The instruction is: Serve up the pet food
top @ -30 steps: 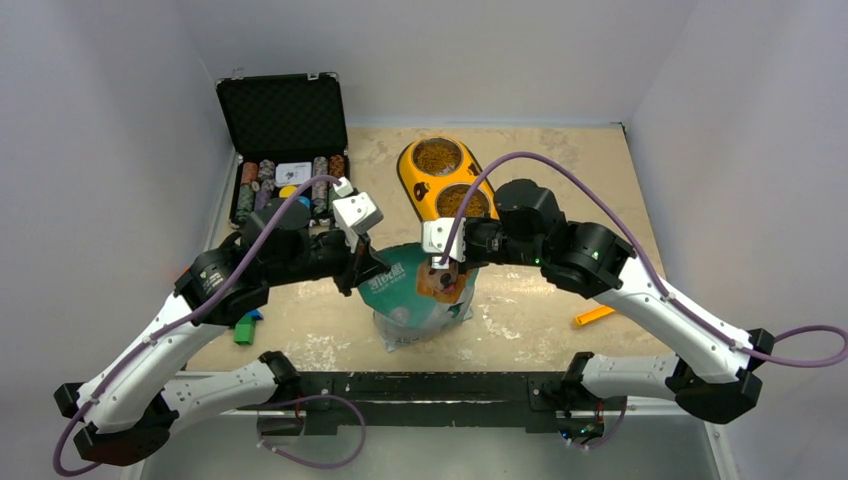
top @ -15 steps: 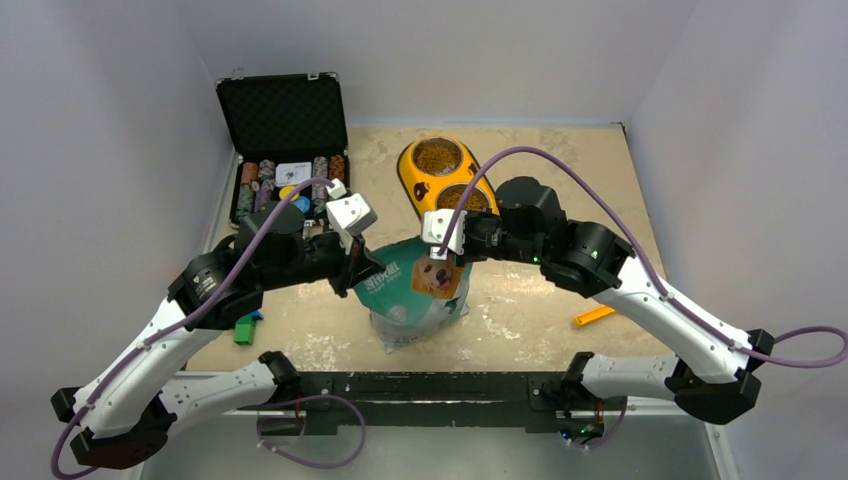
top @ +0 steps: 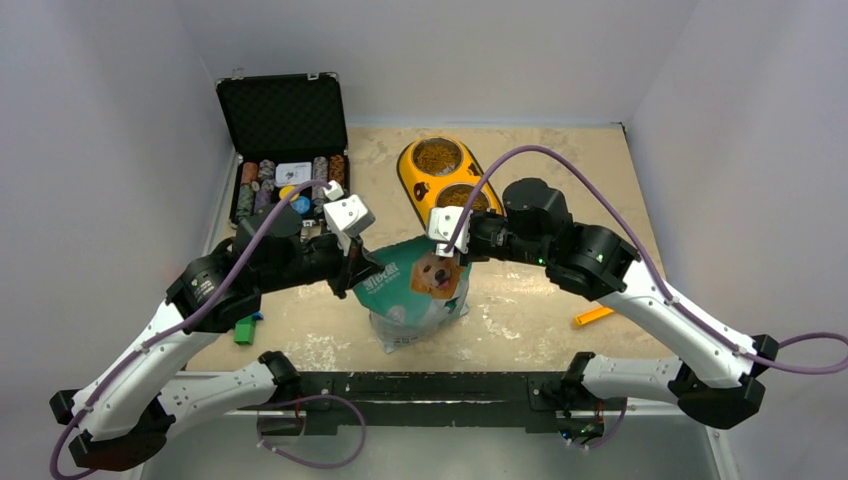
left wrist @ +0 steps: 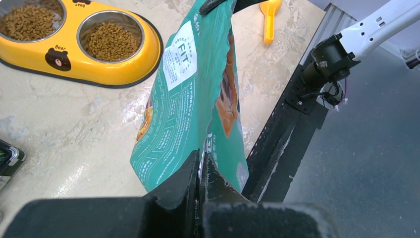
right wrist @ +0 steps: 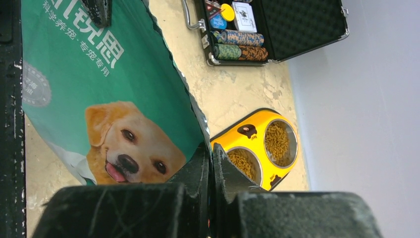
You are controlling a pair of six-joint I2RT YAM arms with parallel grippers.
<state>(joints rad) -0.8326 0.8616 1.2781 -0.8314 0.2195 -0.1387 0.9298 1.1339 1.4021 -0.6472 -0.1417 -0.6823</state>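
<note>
A teal-green pouch (top: pixel 412 292) with a golden dog's face stands on the table's near middle, held up by its top edge. My left gripper (top: pixel 357 270) is shut on the pouch's left top corner (left wrist: pixel 199 157). My right gripper (top: pixel 447 256) pinches the right top corner (right wrist: pixel 210 151), jaws together on the edge. Behind the pouch lies a yellow double-bowl feeder (top: pixel 424 190); both steel bowls hold brown pet food (top: pixel 437 157) (left wrist: pixel 110 40) (right wrist: pixel 277 141). The pouch's inside is hidden.
An open black case (top: pixel 285 115) with poker chips stands at the back left (right wrist: pixel 277 25). An orange scoop (top: pixel 593 315) lies at the right (left wrist: pixel 269 15). A green and blue object (top: pixel 245 330) sits near the left front edge.
The right gripper has shifted slightly up and right with its corner of the pouch, and the left one slightly left. The pouch's top edge is drawn wider and straighter.
</note>
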